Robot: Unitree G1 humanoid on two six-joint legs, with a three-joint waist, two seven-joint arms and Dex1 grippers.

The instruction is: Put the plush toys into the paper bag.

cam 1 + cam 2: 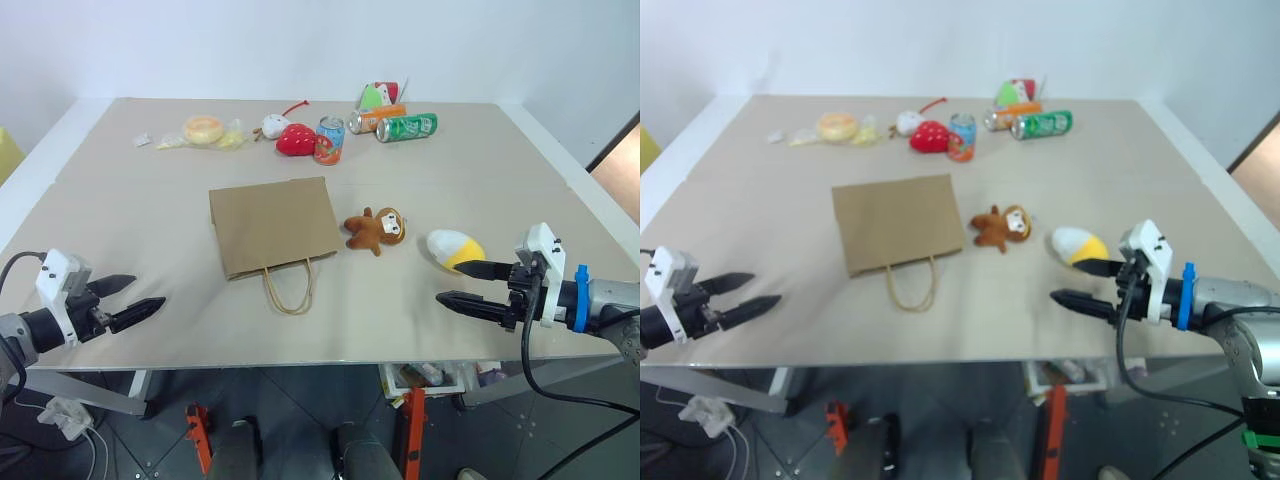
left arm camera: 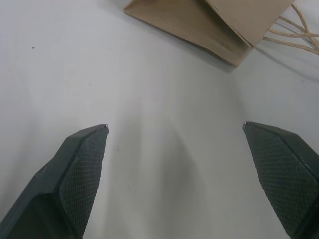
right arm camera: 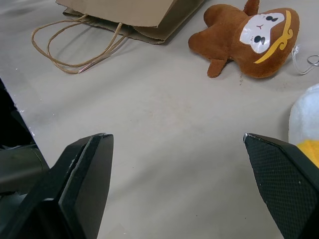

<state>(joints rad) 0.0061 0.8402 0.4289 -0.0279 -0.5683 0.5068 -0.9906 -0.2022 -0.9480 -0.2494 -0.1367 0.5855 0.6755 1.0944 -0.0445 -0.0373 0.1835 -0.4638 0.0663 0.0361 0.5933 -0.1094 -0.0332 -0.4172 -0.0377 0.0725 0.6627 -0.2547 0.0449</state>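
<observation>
Left eye view: both arms (image 1: 60, 305) low, level.

Paper bag (image 1: 273, 225): plain brown kraft, lying flat on the table near its middle, two thin tan cord handles (image 1: 289, 286) trailing off its edge toward 6 o'clock. Brown monkey (image 1: 377, 229): white face with a yellow band, lying on its back, limbs spread, just beside the bag at its 3 o'clock, not touching. White-and-yellow egg toy (image 1: 453, 249): on its side, at 4 o'clock from the monkey, apart from it.
</observation>
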